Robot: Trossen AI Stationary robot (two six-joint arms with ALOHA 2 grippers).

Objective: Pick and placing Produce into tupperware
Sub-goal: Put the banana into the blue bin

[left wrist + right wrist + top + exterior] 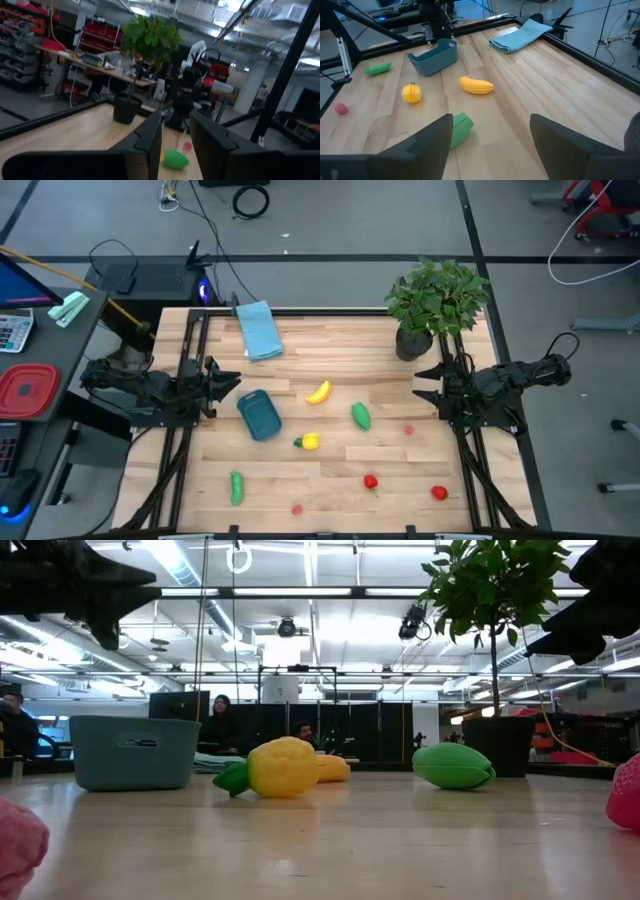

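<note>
The wooden table was the largest thing in view, with a leafy potted plant near its far right corner and a folded light blue cloth at the far edge left of centre. The left gripper hung at the table's left edge, raised above the surface; its wrist view showed the fingers with only a narrow gap between them, nothing in it. The right gripper waited at the right edge beside the plant, its fingers spread wide and empty. The teal tupperware sat open and upright left of centre, just beside the left gripper, and appeared empty. None of the produce was in it yet. The yellow banana lay near the tub toward the middle; the rounded green piece lay right of it; the yellow piece with a green stem lay just right of the tub; a long green piece sat near the front left. Small red pieces were scattered toward the front right. These toys looked light, hard and smooth, so probably slippery; the banana would best be pinched across its thick middle, the round pieces across their widest part. The tub looked thin-walled and likely to slide if bumped.
</note>
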